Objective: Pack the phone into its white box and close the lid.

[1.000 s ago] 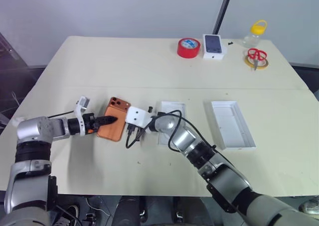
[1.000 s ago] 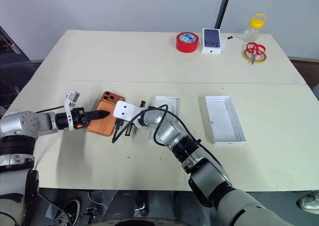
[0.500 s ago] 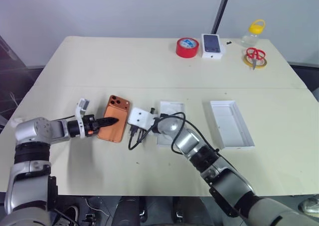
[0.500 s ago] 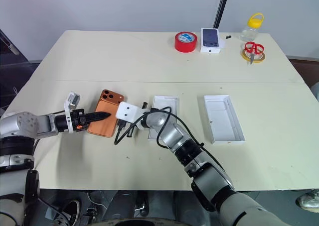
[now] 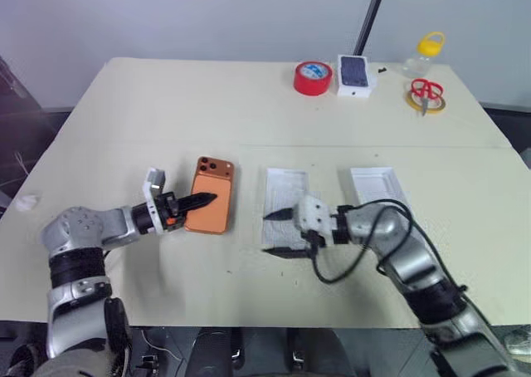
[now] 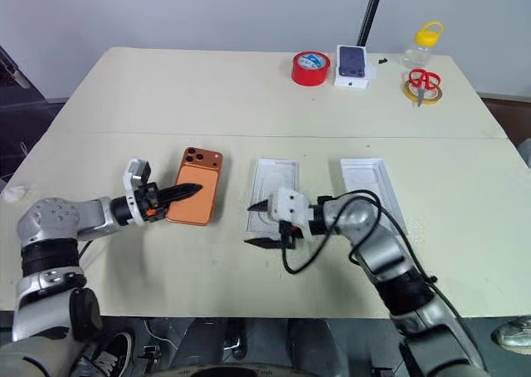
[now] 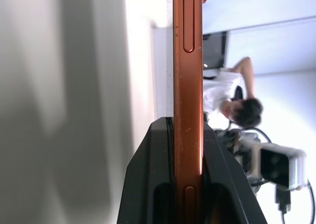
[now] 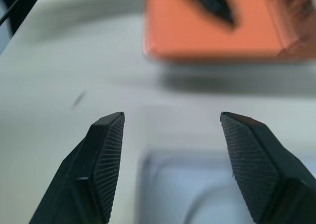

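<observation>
The phone is the landmark; it sits copper-orange side up over the cream table, its camera cluster at the far end, and the left gripper pinches its near-left edge, one black finger lying across the back; in the left wrist view the two fingers press on either side of the phone's thin edge. Just to the right of the phone lies the white box, a shallow tray flat on the table; the right gripper hovers at the tray's near end, pointing toward the phone, its jaws spread wide with nothing between them; in the right wrist view the ribbed fingers stand well apart, the phone beyond them. Farther right of the phone, past the tray, lies the lid, hollow side up. Well beyond the phone, at the table's far edge, stand a red tape roll, a small white box with a dark phone picture, red-handled scissors and a yellow-capped bottle.
</observation>
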